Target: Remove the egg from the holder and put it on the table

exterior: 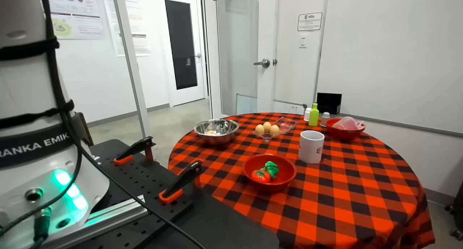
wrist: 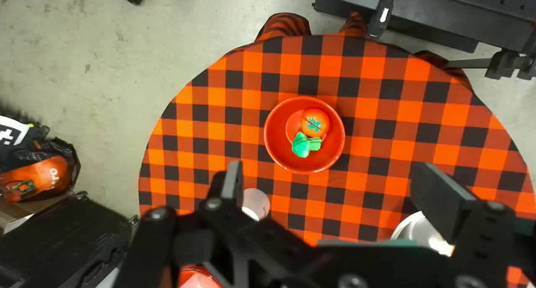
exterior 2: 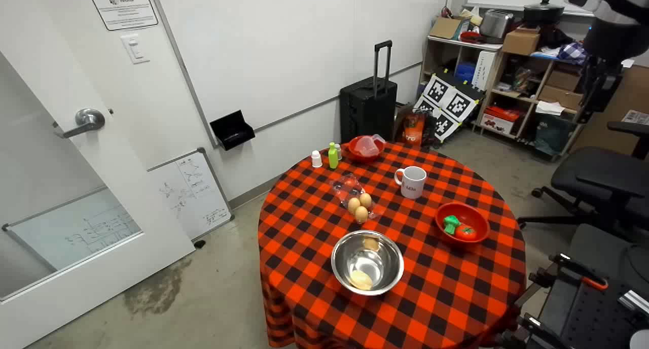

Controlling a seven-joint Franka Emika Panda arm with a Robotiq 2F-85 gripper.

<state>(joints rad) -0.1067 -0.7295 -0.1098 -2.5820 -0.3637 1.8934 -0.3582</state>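
Three tan eggs sit close together in a clear plastic egg holder on the checked table. The eggs and the open holder also show in an exterior view, behind the steel bowl. I see no pale-tan cup-like stand. My gripper is open and empty, high above the table in the wrist view. The eggs and holder are not visible there. The gripper hangs at the upper right in an exterior view, far from the eggs.
A steel bowl holds a pale oval thing, perhaps another egg. A red bowl holds a toy tomato and green piece. A white mug, a green bottle, shakers and another red bowl stand around the holder.
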